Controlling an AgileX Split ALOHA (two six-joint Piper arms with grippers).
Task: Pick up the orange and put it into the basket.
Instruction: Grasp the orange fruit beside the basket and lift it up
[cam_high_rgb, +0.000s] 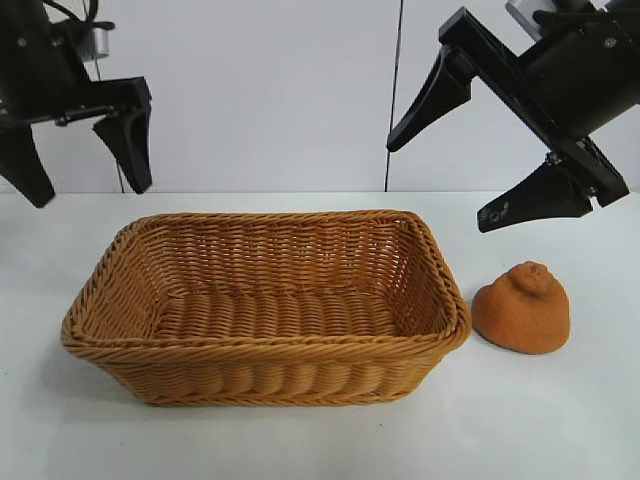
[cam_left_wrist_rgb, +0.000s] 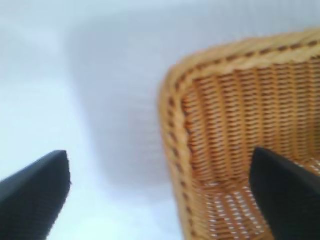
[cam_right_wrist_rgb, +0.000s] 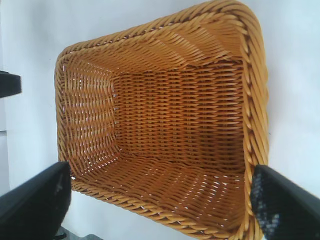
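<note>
- Centre frame, on white table (cam_high_rgb: 300, 440): basket (cam_high_rgb: 265, 305), nothing inside.
- Orange (cam_high_rgb: 522, 307) lower right, just beside basket.
- Left gripper (cam_high_rgb: 85, 150) upper left, right gripper (cam_high_rgb: 470, 170) upper right: both wide open, holding nothing.
- White wall (cam_high_rgb: 270, 90) behind.

The dull, knobby orange (cam_high_rgb: 521, 308) sits on the table just beside the empty tan wicker basket (cam_high_rgb: 262, 345).
</note>
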